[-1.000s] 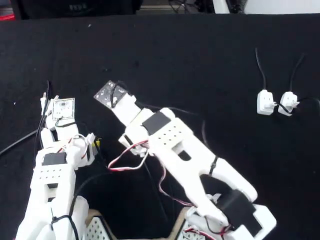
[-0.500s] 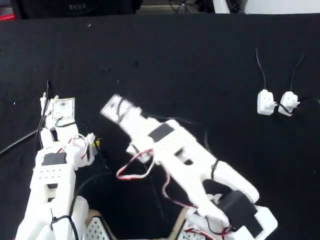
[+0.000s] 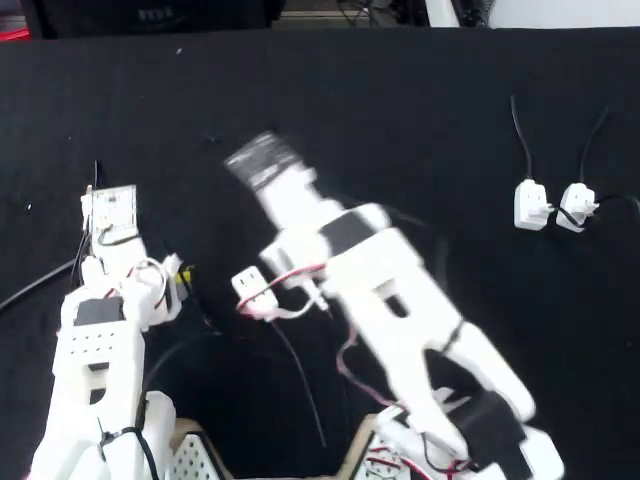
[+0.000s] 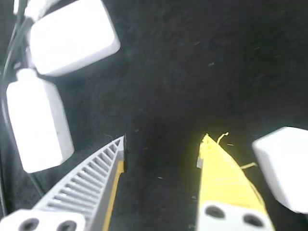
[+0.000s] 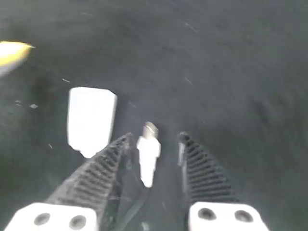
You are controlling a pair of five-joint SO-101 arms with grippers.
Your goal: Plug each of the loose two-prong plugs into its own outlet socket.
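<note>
In the right wrist view, my right gripper [image 5: 154, 139] is open. A small white two-prong plug [image 5: 147, 156] lies in the gap, clear of both black fingers, with its metal tip pointing away and its cord trailing back. Beside it stands a white block [image 5: 91, 120]. My left gripper [image 4: 161, 147] is open over bare black cloth, with one grey finger and one yellow finger. White socket blocks [image 4: 72, 36] [image 4: 36, 125] lie on one side of it and another white block [image 4: 284, 168] on the other. At the table's far right, two white plugs [image 3: 530, 205] [image 3: 577, 207] with black cords sit side by side.
The right arm [image 3: 390, 290] crosses the table's middle, its blurred head [image 3: 265, 160] pointing far-left. The left arm [image 3: 100, 330] stands at the near left. Red and white servo wires [image 3: 275, 300] hang under the right arm. Black cords run along the cloth [image 3: 400, 100].
The right arm's head swung right and farther from the near edge, and is blurred by the motion. The left arm's head shifted slightly left.
</note>
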